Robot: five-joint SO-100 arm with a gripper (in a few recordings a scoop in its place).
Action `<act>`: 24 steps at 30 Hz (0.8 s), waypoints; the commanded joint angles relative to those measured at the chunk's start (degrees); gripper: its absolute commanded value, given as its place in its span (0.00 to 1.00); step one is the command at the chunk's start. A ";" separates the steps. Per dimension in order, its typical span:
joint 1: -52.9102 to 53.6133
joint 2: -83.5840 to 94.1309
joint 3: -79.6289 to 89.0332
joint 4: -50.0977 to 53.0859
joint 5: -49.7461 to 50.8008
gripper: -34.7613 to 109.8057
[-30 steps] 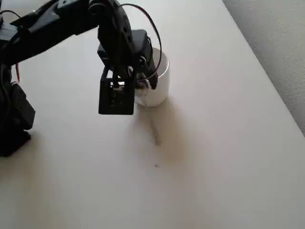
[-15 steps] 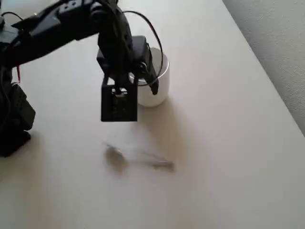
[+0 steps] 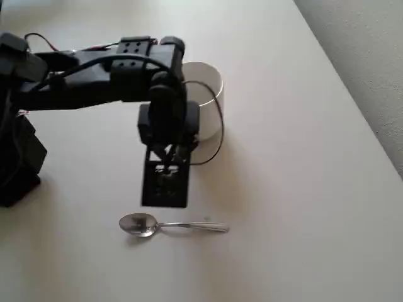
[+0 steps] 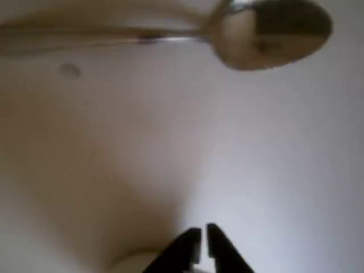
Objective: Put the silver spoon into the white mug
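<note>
The silver spoon [image 3: 173,225] lies flat on the beige table, bowl to the left and handle to the right in the overhead view. The white mug [image 3: 211,104] stands upright behind it, partly covered by my black arm. My wrist and its camera block [image 3: 165,185] hang between the mug and the spoon. In the wrist view my gripper [image 4: 203,242] sits at the bottom edge, its two black fingertips almost together with nothing between them. The spoon [image 4: 267,34] lies across the top of that view, well away from the fingertips.
The arm's black base [image 3: 19,157] stands at the left edge of the overhead view. The table's right edge [image 3: 352,107] runs diagonally, with grey carpet beyond it.
The spoon, near the mug under the gripper a second ago, dropped to the table and came to rest in front. My arm swung from the mug toward the spoon.
</note>
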 commanded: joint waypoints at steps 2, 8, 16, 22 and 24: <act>4.57 16.00 -0.88 -3.60 2.90 0.23; 14.85 8.79 -0.88 -3.69 10.99 0.37; 15.21 -3.52 -0.97 -5.54 22.68 0.37; 12.13 -8.00 -1.05 -5.10 26.63 0.39; 12.83 -9.67 -2.02 -4.83 29.27 0.44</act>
